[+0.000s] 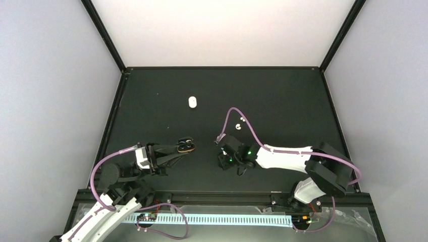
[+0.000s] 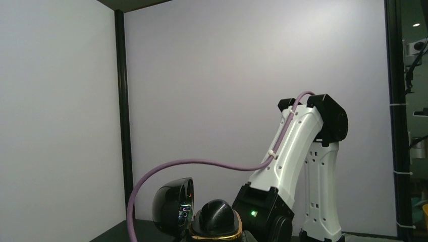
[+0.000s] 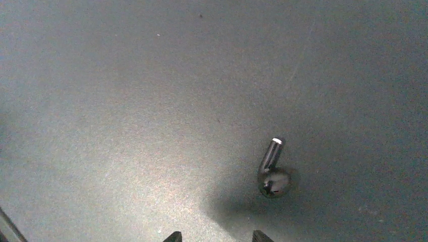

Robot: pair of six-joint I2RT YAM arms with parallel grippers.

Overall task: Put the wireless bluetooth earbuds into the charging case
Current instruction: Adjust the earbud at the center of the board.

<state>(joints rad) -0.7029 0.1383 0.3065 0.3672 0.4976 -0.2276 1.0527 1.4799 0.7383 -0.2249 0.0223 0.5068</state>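
Two white arms reach in from the near edge. On the left, the forearm lies low and nearly level, its left gripper point(image 1: 180, 148) pointing toward the middle and clamped tight on a glossy black egg-shaped charging case with a gold rim point(image 1: 187, 144), lid swung open. Further back, a small white oval case point(image 1: 192, 102) lies alone. Right of centre, two tiny glossy white earbuds point(image 1: 237, 126) lie close together, just beyond the right arm, whose elbow folds back and whose wrist tips down. The right gripper point(image 3: 216, 238) hovers with its tips a narrow gap apart, holding nothing. A black stemmed earbud point(image 3: 272, 172) lies on the matte black table point(image 3: 101, 101) just ahead of one tip. Pale grey walls point(image 1: 50, 101) and black frame posts point(image 1: 103, 35) enclose the table.
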